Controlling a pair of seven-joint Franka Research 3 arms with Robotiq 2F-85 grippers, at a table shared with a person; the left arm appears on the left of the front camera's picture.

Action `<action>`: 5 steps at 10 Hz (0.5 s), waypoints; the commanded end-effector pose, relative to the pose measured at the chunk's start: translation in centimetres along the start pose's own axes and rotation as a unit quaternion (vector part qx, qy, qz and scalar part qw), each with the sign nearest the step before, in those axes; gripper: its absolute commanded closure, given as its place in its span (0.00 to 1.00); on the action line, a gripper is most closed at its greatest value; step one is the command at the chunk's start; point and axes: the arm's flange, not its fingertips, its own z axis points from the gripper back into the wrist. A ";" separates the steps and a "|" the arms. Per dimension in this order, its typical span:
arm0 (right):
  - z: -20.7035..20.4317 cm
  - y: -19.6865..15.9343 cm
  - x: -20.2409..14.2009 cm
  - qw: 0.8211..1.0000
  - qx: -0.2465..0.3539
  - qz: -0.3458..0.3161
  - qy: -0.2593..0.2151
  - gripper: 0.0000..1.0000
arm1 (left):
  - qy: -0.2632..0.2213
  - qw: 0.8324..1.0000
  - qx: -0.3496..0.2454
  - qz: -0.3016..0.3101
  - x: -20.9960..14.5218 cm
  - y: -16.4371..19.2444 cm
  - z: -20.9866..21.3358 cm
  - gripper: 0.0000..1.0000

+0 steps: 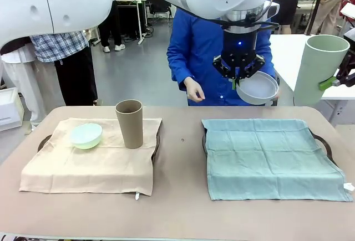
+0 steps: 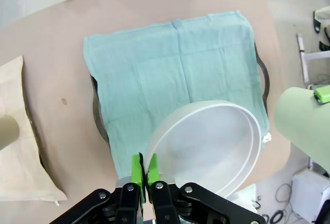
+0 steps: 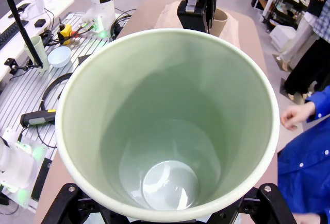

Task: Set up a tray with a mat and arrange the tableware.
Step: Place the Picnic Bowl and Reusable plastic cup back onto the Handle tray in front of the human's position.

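- Left gripper (image 1: 239, 77) hangs high above the table, over the green mat (image 1: 272, 155). Jaws pinched tight on the rim of the white bowl (image 1: 258, 88); bowl dangles tilted, mouth partly toward the camera.
- Left wrist view: green pads (image 2: 136, 170) clamp a thin slice of the rim; the rest of the bowl cantilevers out unsupported.
- Right gripper (image 1: 338, 77) sits at the table's right edge, off the mat, jaws spread wide around the pale cup (image 1: 319, 66), which is held clear of the table and leaning. Grip looks to be low on the cup body; contact itself mostly hidden.
- Beige mat (image 1: 91, 160) on the left tray already carries the mint bowl (image 1: 86, 135) near its far-left corner and the brown cup (image 1: 129, 123) beside it, upright.
- Green mat lies flat over the right tray (image 1: 327, 144), nothing on it yet.
- Person's hand (image 1: 194, 90) hovers at the far edge, near the left gripper.
- Risks, as judged:
  - Rim pinch is narrow; a jolt or fast descent could let the bowl swing or slip.
  - Tilted bowl released early could land on edge, roll, or bunch the mat.
  - Leaning cup set down untrued could topple.
  - Both arms heading for one mat could crowd each other; the hand is close too.
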 end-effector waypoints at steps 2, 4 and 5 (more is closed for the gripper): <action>0.0 0.0 0.0 1.000 0.000 0.000 0.000 0.18 | 0.000 1.000 0.000 0.000 0.0 0.0 0.0 0.96; -0.3 -0.7 -1.9 0.999 0.024 0.034 -0.033 0.18 | 0.015 0.999 -0.030 -0.024 0.4 1.7 -1.3 0.96; -0.4 -1.1 -3.1 0.998 0.022 0.040 -0.051 0.18 | 0.027 0.999 -0.039 -0.024 0.4 2.5 -2.3 0.96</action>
